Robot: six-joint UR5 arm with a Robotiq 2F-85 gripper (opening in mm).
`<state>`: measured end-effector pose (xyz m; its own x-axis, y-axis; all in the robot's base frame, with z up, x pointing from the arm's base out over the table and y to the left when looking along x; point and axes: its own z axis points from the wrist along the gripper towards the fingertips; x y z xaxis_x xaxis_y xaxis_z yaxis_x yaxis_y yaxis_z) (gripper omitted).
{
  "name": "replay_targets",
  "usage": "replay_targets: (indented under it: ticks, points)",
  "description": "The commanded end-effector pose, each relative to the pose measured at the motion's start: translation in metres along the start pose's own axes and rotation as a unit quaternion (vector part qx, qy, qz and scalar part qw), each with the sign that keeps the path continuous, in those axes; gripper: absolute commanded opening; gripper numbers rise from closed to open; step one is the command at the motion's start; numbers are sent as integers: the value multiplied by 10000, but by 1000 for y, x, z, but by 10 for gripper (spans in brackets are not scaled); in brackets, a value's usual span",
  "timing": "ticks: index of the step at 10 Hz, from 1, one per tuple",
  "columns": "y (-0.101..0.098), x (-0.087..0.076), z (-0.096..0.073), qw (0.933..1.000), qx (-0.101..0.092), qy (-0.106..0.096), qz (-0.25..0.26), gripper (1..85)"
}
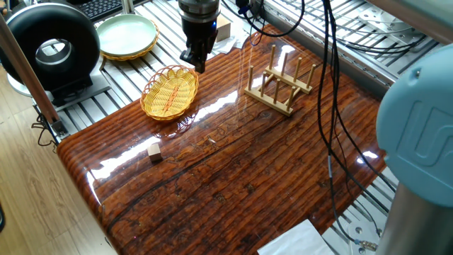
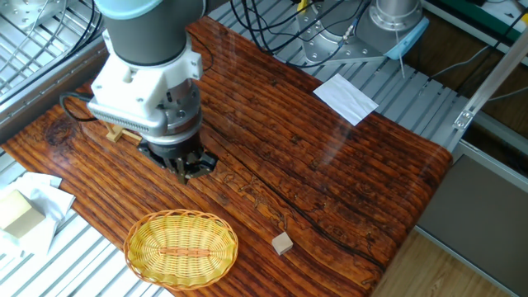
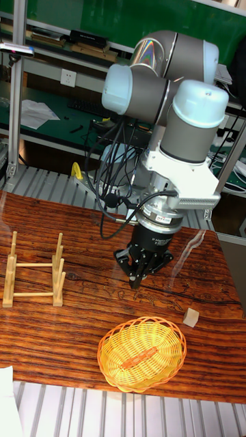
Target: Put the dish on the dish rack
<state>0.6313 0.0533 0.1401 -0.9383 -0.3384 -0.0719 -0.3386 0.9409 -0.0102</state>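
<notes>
The dish is a golden woven oval basket lying flat on the wooden table, also seen in the other fixed view and the tall view. The dish rack stands upright to its right, with bare pegs. In the other fixed view only a corner of the dish rack shows behind the arm. My gripper hangs above the table just off the dish's rim, between dish and rack. Its fingertips meet in a point with nothing held.
A small wooden block lies on the table near the dish. A pale green plate and a black round device sit off the table. White paper lies beyond the far edge. Cables hang over the rack side.
</notes>
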Motion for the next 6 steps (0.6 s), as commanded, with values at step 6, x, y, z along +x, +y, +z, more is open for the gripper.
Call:
replay_targets:
  ticks: [6]
  points:
    - [-23,-41,-4,9986,-301,-263,-353,10]
